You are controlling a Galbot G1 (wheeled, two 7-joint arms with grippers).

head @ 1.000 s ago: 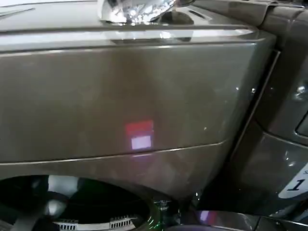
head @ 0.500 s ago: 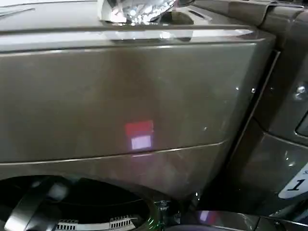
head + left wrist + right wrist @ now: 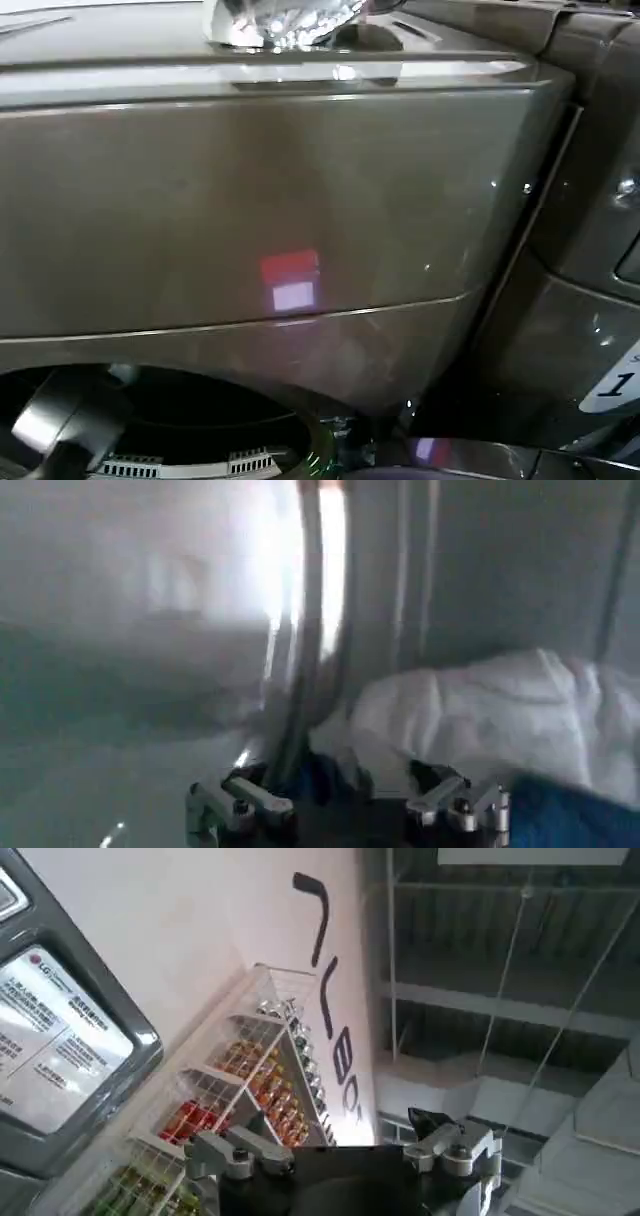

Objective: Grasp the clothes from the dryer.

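From the head: looking down at the bronze-brown dryer (image 3: 260,200), filling the near view with its plain flat upper panel and catching a small red and white reflection (image 3: 290,282) low on that panel. Showing the dark round porthole (image 3: 200,420) at the near left, under the panel. Reaching into that porthole with the grey left arm (image 3: 60,420). Carrying a shiny clear object (image 3: 285,20) on the dryer's top at the far edge. Bearing a white "1" sticker (image 3: 615,385) on the brown face at the near right.

From the left wrist: working inside the drum, close to its pale metal wall (image 3: 130,600). Holding the left end effector (image 3: 350,805) spread wide, gripping nothing, one fingertip near the drum's rim and the other by the cloth. Facing the clothes (image 3: 480,720) just beyond the fingertips, lying on the drum's floor: a rumpled white-grey piece, with the dark blue fabric (image 3: 570,815) showing beside and below it. Touching or not, impossible to tell.

From the right wrist: pointing the right end effector (image 3: 345,1153) upward, well away from the drum, fingers wide apart and gripping nothing. Taking in a grey LG panel (image 3: 50,1038), a white wire rack (image 3: 230,1108) of coloured bottles against a white wall, and the ceiling beams (image 3: 500,998) beyond.
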